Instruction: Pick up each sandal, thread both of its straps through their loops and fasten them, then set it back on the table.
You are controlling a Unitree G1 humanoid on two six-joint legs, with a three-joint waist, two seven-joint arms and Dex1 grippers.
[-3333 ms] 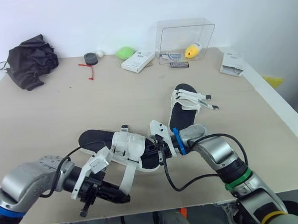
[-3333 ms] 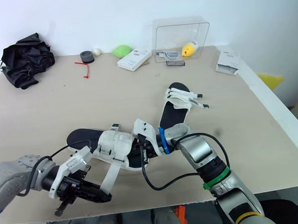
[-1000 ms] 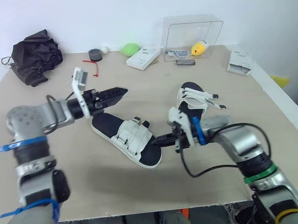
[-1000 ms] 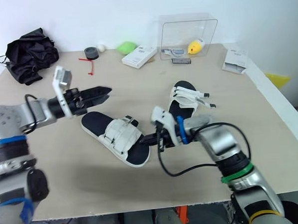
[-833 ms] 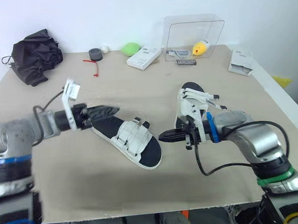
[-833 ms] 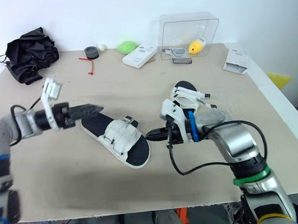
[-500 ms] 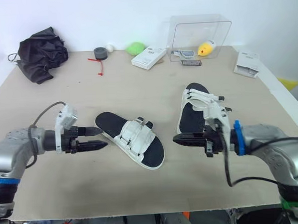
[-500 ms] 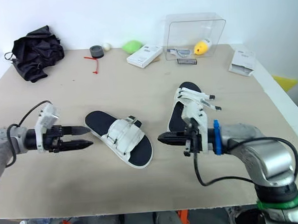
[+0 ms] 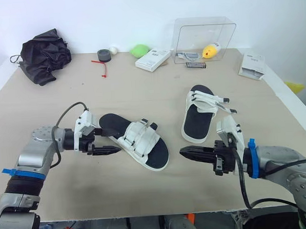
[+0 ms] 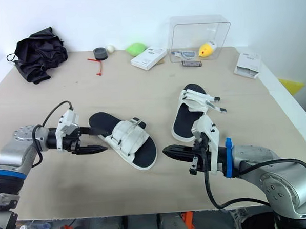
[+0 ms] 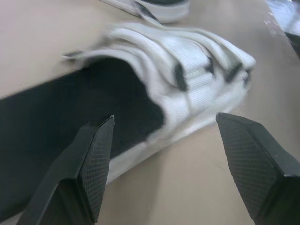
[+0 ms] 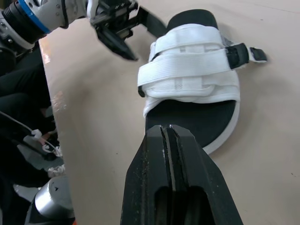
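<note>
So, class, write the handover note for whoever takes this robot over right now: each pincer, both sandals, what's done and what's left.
Left pincer: open, empty, at the heel end of the strapped sandal.
Right pincer: shut, empty, low over the table just past that sandal's toe end.
Done: the strapped sandal looks fastened and lies flat on the table.
Left: the other sandal lies to the right, its straps loose and sticking out sideways. Pick it up, thread, fasten, set down.

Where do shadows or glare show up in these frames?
Left eye view: soft, diffuse shadows on the table under the left gripper and right gripper; faint reflections on the clear box. Right wrist view: bright sheen on the table beside the sandal.
</note>
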